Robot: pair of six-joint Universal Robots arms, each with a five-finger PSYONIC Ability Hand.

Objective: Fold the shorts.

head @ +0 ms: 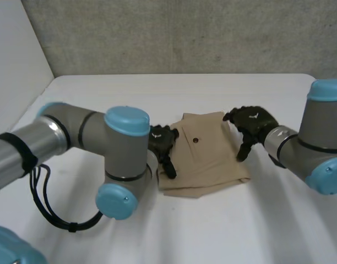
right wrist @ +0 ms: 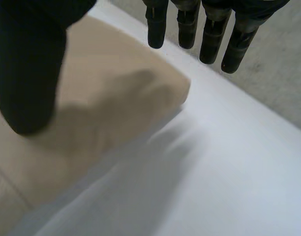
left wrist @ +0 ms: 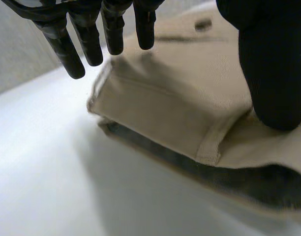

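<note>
The tan shorts (head: pixel 207 159) are lying near the middle of the white table (head: pixel 157 236), already doubled over into a rough rectangle, with a small dark button (head: pixel 196 140) facing up on the top layer. The left arm (head: pixel 75 135) is reaching in from its side, and the left hand (head: pixel 164 144) is sitting at the edge of the cloth nearest it. Seen from the left wrist, its fingers (left wrist: pixel 89 42) are pointing out straight and spread just above the hemmed corner of the shorts (left wrist: pixel 180 98), gripping nothing. Its thumb (left wrist: pixel 273 69) is coming down on the fabric further in, though I cannot tell whether it is actually touching. The layers are showing there as a top flap lying over a lower one, with a dark gap between them. The right hand (head: pixel 250 124) is hanging at the opposite side, by the far corner of the cloth on its side. From its own wrist, its fingers (right wrist: pixel 212 39) are stretching out straight above the bare table (right wrist: pixel 229 162), just beyond the rounded corner of the shorts (right wrist: pixel 116 88). Its thumb (right wrist: pixel 27 69) is hovering over the fabric. That hand is also relaxed and holding nothing.
</note>
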